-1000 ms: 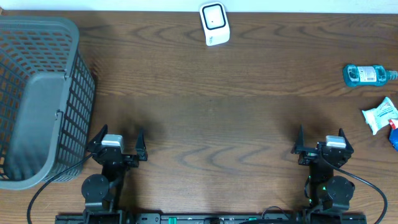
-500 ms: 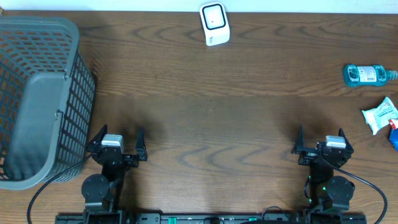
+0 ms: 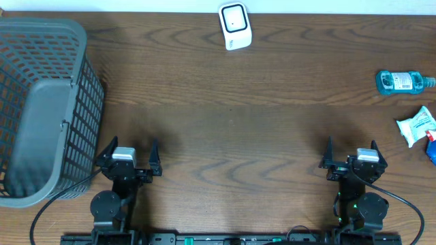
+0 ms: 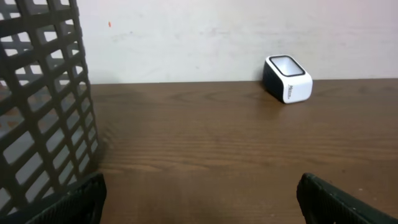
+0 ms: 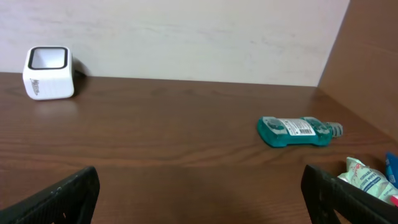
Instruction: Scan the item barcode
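A white barcode scanner (image 3: 235,26) with a dark window stands at the table's far edge; it also shows in the left wrist view (image 4: 287,78) and the right wrist view (image 5: 48,73). At the right edge lie a teal bottle (image 3: 402,82) (image 5: 297,131), a white and green packet (image 3: 415,126) (image 5: 368,178), and a blue item (image 3: 432,146) cut off by the frame. My left gripper (image 3: 129,158) (image 4: 199,202) rests open near the front left, nothing between its fingers. My right gripper (image 3: 353,156) (image 5: 200,196) rests open near the front right, also holding nothing.
A large grey mesh basket (image 3: 42,109) (image 4: 43,106) fills the left side, close beside my left gripper. A pale wall runs behind the table's far edge. Brown wooden tabletop (image 3: 231,129) lies between the arms and the scanner.
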`<action>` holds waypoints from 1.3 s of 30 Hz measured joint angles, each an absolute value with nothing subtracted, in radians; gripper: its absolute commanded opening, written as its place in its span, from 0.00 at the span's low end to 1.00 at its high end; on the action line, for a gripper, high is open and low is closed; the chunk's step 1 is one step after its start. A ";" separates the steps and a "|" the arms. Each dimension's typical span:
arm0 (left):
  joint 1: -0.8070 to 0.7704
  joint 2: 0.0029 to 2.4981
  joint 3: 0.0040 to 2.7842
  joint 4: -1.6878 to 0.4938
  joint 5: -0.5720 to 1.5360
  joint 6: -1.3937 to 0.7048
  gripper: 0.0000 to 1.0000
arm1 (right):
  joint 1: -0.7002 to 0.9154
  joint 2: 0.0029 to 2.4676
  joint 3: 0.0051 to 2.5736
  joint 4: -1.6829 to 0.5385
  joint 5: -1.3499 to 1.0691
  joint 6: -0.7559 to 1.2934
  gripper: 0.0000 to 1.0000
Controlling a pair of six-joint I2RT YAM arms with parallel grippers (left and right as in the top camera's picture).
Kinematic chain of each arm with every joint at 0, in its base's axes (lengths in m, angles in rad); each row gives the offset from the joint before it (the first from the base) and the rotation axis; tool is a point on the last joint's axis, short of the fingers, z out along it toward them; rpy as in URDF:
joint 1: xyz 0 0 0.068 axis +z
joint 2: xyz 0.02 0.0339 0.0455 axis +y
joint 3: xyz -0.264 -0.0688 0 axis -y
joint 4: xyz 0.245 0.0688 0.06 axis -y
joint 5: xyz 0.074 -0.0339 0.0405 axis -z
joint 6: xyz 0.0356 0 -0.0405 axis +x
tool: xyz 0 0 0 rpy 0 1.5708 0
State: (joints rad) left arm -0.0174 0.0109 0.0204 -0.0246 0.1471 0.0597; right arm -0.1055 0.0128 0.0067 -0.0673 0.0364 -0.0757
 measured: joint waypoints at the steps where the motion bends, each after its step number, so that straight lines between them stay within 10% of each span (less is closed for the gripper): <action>1: -0.028 0.011 0.021 -0.026 0.141 0.060 0.98 | -0.105 0.013 0.007 -0.067 0.037 -0.076 0.99; 39: -0.044 0.011 0.021 -0.030 0.098 0.026 0.98 | -0.105 0.013 0.007 -0.067 0.037 -0.076 0.99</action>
State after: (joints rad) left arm -0.0441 0.0109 0.0212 -0.0296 0.0978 0.0261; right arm -0.1055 0.0128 0.0067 -0.0673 0.0368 -0.0757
